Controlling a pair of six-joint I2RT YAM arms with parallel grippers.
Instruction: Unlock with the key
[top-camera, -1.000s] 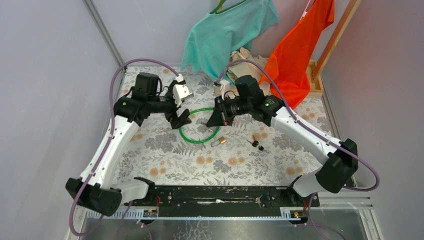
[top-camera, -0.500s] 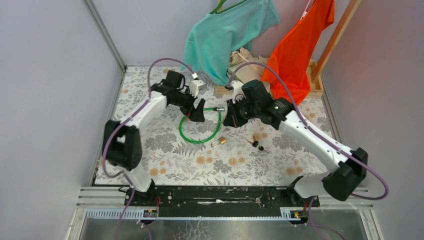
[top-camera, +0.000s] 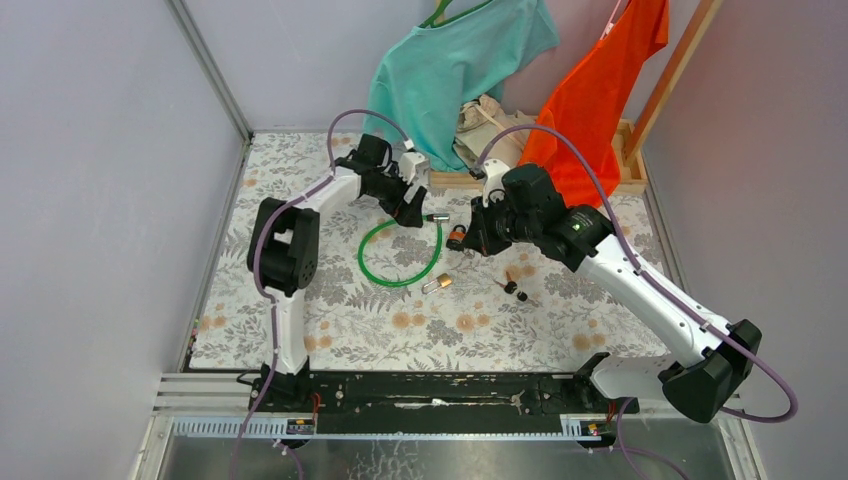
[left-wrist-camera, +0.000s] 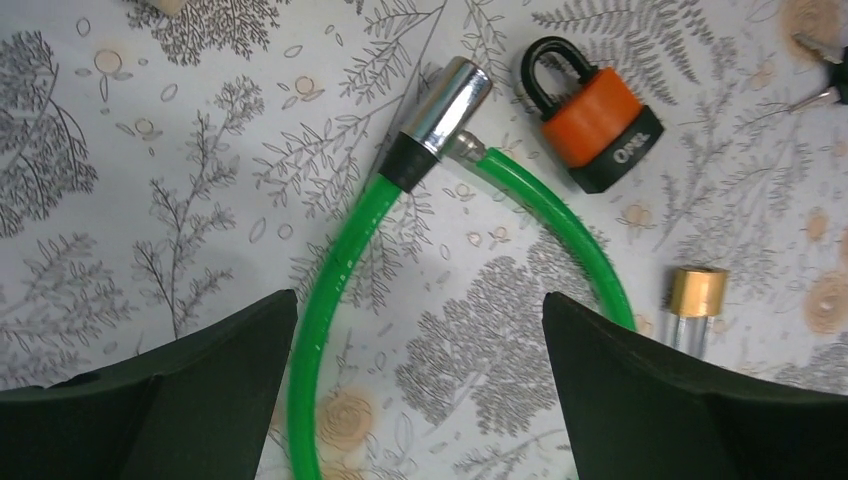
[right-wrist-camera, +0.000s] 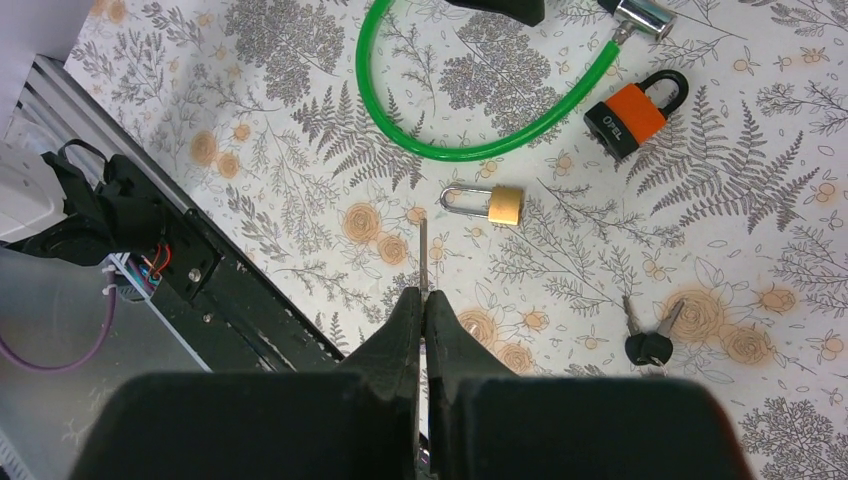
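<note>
Nearest the bases, the key (right-wrist-camera: 648, 346), black-headed and paired with its twin, is lying on the flowered table (top-camera: 330, 310), off to the right of the small brass padlock (right-wrist-camera: 497, 204). The right arm (top-camera: 620, 270) is stretching forward and left, wrist tipping down. The right gripper (right-wrist-camera: 423, 298) is pressing together, pinching a thin silver blade (right-wrist-camera: 423, 255). Beyond it the orange padlock (right-wrist-camera: 637, 112) is lying flat. Farthest out, the left arm (top-camera: 300, 215) is reaching long, with the left gripper (left-wrist-camera: 420, 300) spreading wide over the green cable (left-wrist-camera: 330, 290), near its chrome end (left-wrist-camera: 445, 110).
</note>
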